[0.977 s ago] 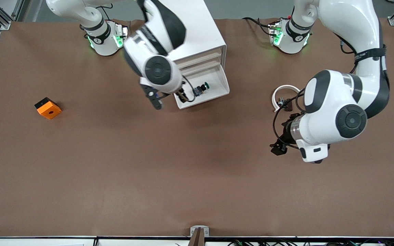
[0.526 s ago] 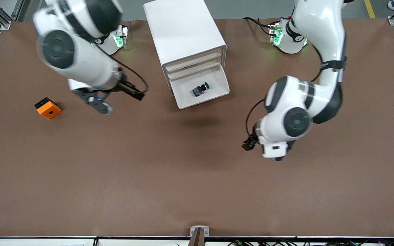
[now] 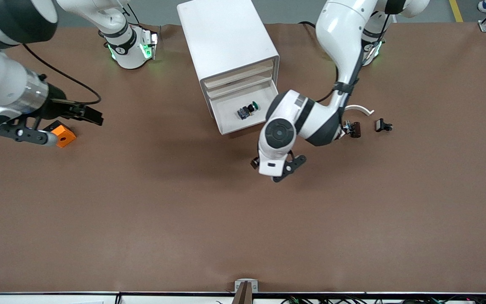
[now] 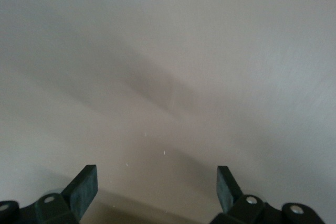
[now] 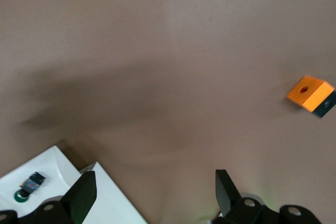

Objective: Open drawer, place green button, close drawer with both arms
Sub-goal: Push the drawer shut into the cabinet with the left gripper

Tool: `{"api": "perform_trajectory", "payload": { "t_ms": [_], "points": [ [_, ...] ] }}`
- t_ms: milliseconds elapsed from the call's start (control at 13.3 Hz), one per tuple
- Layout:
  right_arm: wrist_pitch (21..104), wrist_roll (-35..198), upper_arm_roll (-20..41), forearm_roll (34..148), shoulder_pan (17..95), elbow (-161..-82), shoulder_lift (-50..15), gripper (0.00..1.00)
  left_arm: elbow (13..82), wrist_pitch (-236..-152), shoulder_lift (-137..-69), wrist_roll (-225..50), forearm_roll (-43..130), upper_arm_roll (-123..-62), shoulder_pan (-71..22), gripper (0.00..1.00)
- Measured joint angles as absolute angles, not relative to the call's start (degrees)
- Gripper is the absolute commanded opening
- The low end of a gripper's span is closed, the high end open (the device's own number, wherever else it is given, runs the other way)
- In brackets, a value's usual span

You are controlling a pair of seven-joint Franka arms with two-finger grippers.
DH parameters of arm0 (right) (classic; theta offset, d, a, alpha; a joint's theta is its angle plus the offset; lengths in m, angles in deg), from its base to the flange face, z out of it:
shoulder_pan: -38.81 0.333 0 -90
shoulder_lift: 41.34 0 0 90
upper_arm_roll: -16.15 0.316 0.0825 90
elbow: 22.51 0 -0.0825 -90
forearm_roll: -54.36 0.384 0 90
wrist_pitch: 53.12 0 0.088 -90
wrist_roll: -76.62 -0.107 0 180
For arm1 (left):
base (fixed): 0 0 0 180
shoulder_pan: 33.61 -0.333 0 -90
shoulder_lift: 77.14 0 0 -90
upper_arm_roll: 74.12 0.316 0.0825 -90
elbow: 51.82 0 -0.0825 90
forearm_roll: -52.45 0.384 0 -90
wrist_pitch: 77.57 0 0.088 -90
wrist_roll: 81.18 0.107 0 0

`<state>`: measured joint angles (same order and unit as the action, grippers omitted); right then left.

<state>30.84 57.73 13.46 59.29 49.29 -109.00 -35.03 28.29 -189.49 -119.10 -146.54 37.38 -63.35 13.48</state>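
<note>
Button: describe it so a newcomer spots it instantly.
Find the white cabinet between the arms' bases; its one pulled-out drawer holds a single part. That is the button: tiny, green round cap, black middle, bluish-grey base, unlike the orange block or dark parts on the table.

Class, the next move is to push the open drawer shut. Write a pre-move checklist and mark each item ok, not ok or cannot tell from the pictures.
1. Button lies inside the drawer: ok.
2. Nothing sticks up over the drawer's rim to jam it: ok, the button lies low in the tray.
3. Left gripper is empty and open: ok, over bare table in front of the drawer.
4. Right gripper is out of the drawer's path: ok, it is open, up by the orange block at the right arm's end.
5. Left gripper lined up with the drawer front: cannot tell; its wrist view shows only a blank pale surface.
6. The two drawers above are shut: ok.
</note>
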Motion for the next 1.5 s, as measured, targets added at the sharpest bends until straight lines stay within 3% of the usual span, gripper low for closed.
{"api": "perform_trajectory", "payload": {
  "t_ms": [526,1502],
  "points": [
    [37.7,74.3,13.5,55.3,41.3,-120.6,-42.5,1.0,36.1,-197.7,-118.6,-143.1,37.3,-71.3,14.5,1.0],
    [37.6,80.4,14.9,55.1,37.8,-117.9,-44.7,1.0,42.4,-197.8,-116.3,-143.2,29.9,-81.1,14.6,1.0]
  ]
}}
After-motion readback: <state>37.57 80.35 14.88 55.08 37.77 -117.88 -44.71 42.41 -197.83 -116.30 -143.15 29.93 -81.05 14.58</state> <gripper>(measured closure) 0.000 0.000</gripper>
